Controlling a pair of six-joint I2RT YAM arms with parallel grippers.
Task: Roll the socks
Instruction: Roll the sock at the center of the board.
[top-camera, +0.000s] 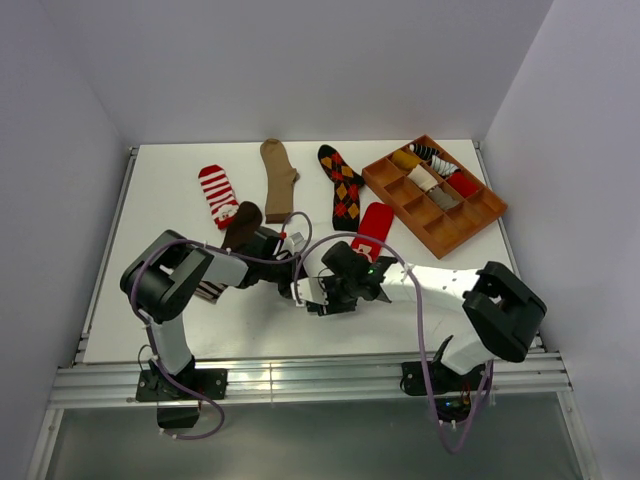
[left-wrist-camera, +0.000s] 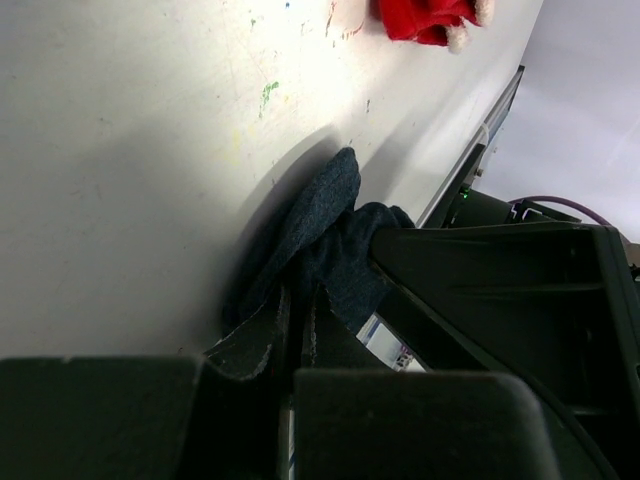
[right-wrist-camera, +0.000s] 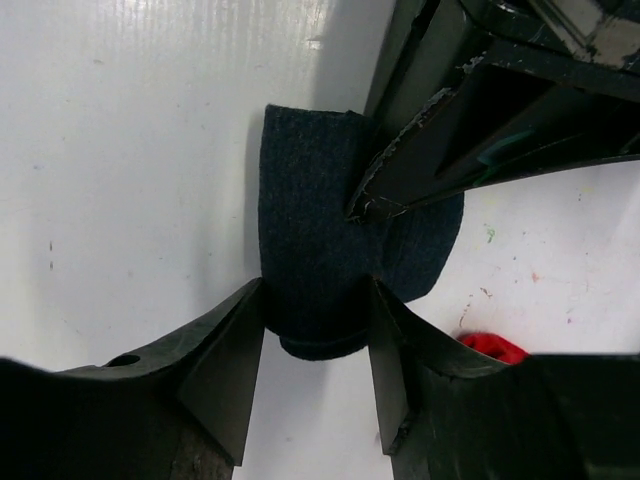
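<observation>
The navy sock (right-wrist-camera: 310, 220) lies bunched on the white table between both grippers; it also shows in the left wrist view (left-wrist-camera: 320, 225). My right gripper (right-wrist-camera: 315, 300) is closing on its rolled end, one finger on each side. My left gripper (left-wrist-camera: 295, 310) is shut, its tips pinching the sock's fabric from the opposite side. In the top view the two grippers meet at the table's front middle, left (top-camera: 298, 278) and right (top-camera: 326, 294), and hide the sock. A red sock (top-camera: 374, 226), an argyle sock (top-camera: 343, 187), a tan sock (top-camera: 277, 178), a red-white striped sock (top-camera: 217, 192) and a dark brown sock (top-camera: 240, 226) lie flat behind.
A brown wooden compartment tray (top-camera: 478, 212) at the back right holds several rolled socks. The red sock lies close to the grippers in the wrist views (left-wrist-camera: 430, 18) (right-wrist-camera: 490, 347). The table's front edge and rail run along the arm bases.
</observation>
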